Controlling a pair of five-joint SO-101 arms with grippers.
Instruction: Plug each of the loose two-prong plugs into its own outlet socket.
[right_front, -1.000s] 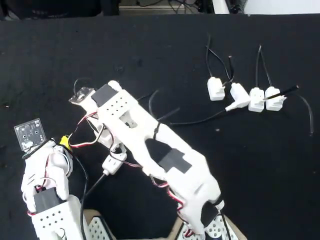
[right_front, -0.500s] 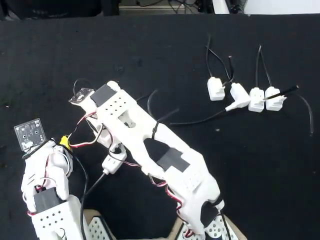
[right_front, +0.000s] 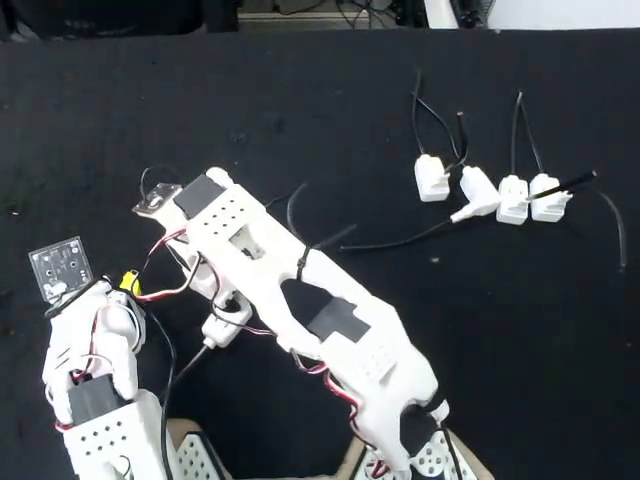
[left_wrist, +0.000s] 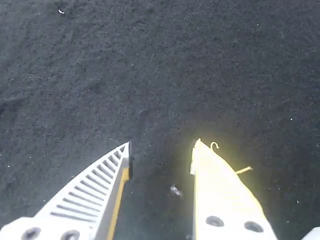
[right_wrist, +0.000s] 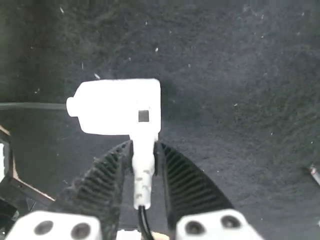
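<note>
right hand (right_wrist: 144, 146) dipped slightly, clamped on the plug (right_wrist: 117, 107) jutting past its tips.

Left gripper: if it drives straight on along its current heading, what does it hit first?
Likely the black table itself, straight ahead of the left gripper; depth is hard to judge.

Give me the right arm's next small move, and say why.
Probably open the right hand and back straight off. The plug it grips sits flush against the white socket with no prongs showing between them, so it looks seated, though the joint itself cannot be checked.
</note>
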